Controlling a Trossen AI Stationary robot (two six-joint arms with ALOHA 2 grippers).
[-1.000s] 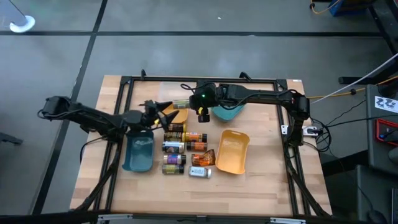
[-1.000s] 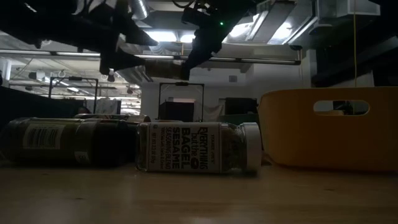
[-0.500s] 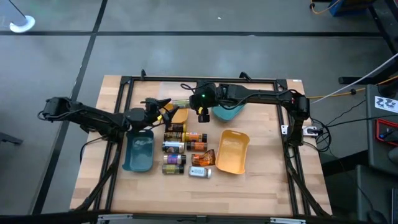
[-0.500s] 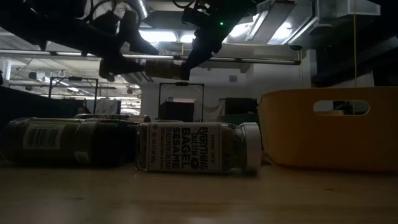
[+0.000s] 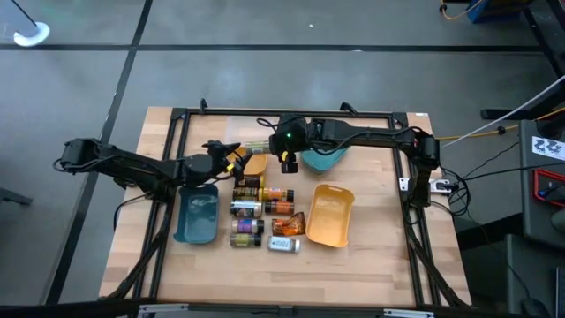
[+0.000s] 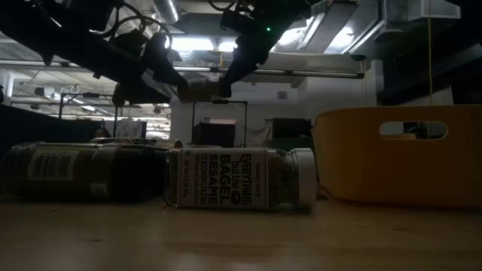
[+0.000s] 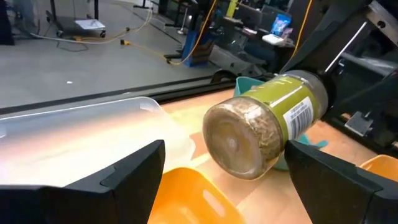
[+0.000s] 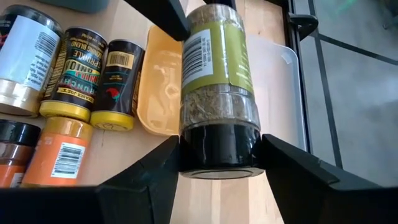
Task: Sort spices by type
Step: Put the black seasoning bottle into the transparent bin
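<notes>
A spice jar (image 5: 257, 145) with a green label, clear body and black cap is held level above the table's far part by my right gripper (image 5: 285, 150), which is shut on it. My left gripper (image 5: 224, 155) is open. Its fingers stand on either side of the jar's bottom end (image 7: 239, 142) without touching it. The other spice jars (image 5: 258, 208) lie on their sides in a cluster mid-table, with orange, purple, dark and white labels. A white-capped sesame jar (image 6: 239, 178) lies nearest the near edge. My right gripper pinches the jar's black cap end (image 8: 219, 148) between its two fingers (image 8: 155, 169), which lie across the jar, slanting down from the table's right. The jar is lifted clear and held level, its bottom end (image 6: 186, 89) pointing toward the left arm.
A blue tray (image 5: 196, 215) sits left of the cluster and a yellow tray (image 5: 329, 215) right of it. A teal tray (image 5: 323, 160), a small orange tray (image 5: 253, 164) and a clear tray (image 8: 277, 93) lie under and behind the held jar. A black frame (image 5: 181, 124) rims the table.
My left gripper has moved mainly down, to the height of the held jar's bottom end, until its open fingers stand on either side of it. The jar has not moved.
</notes>
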